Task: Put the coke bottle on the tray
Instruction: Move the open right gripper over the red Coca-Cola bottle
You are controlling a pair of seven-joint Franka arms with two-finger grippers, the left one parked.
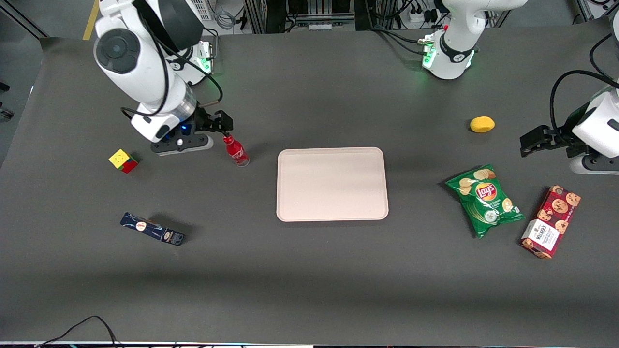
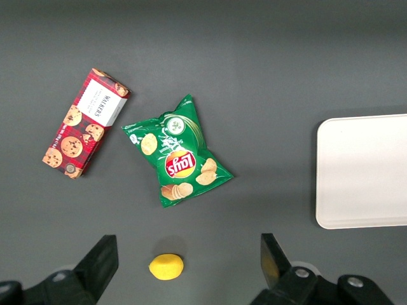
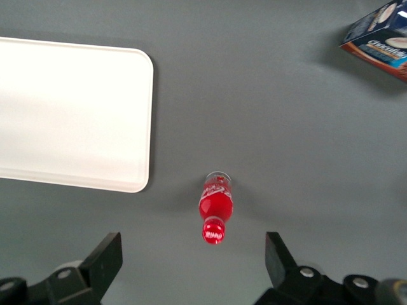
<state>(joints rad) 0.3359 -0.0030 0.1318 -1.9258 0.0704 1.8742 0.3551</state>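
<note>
Red coke bottle (image 3: 215, 210) upright, cap up, beside tray (image 1: 332, 184); gripper (image 3: 191, 254) above, fingers (image 3: 105, 257) wide, empty.

Glossy red coke bottle (image 1: 235, 151), smooth matt pink tray (image 1: 332, 212), matt grey table (image 1: 309, 280), black gripper (image 1: 223, 126) above the bottle.

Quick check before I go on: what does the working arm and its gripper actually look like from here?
The working arm is glossy white with rounded joints, a dark grey round cap and black cables looped along it. Its wrist carries a grey flange with a blue light. The gripper, above the coke bottle, is black with two angular fingers.
</note>
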